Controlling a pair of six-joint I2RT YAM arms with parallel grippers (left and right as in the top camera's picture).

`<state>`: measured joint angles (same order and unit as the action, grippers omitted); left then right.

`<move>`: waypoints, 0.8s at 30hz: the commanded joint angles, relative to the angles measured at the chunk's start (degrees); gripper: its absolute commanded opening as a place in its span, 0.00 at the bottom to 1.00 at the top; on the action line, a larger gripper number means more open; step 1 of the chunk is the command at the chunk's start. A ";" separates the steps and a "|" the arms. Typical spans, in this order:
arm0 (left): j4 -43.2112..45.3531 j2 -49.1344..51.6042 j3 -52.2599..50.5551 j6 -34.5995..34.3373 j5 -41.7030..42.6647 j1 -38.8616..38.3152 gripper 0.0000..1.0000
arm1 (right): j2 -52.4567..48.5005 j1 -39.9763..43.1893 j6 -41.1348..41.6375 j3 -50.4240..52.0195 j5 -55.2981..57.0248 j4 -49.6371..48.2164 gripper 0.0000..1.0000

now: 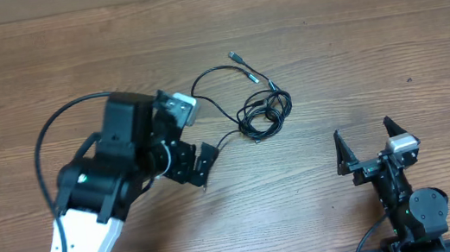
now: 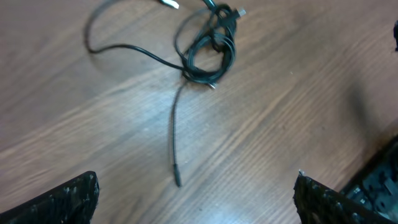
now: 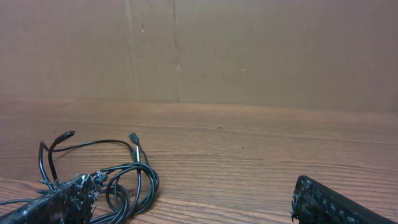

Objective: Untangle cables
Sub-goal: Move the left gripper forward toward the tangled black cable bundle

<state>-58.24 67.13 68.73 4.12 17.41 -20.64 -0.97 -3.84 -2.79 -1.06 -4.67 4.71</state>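
L arm reached across table twd cables, L jaws wide, empty (R jaws likewise, nr table edge).

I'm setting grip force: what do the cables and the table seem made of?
Cables: matte black jacket, likely rubber or plastic; they lie in limp loops. Plug tips: pale and silvery, probably metal, too small to confirm. Table: brown wood grain with low sheen, wood or laminate.
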 commanded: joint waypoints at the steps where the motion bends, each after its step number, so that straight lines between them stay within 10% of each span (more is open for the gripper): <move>1: -0.02 3.02 1.29 -3.02 3.89 -0.79 1.00 | 0.04 -0.33 -0.11 0.59 -0.33 -0.31 1.00; 24: 0.17 16.09 1.29 -4.96 4.61 -0.76 1.00 | 0.04 -0.33 -0.11 0.59 -0.33 -0.31 1.00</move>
<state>-58.24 83.07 68.73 -0.08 21.04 -21.04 -0.97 -3.86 -2.81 -1.06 -4.69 4.69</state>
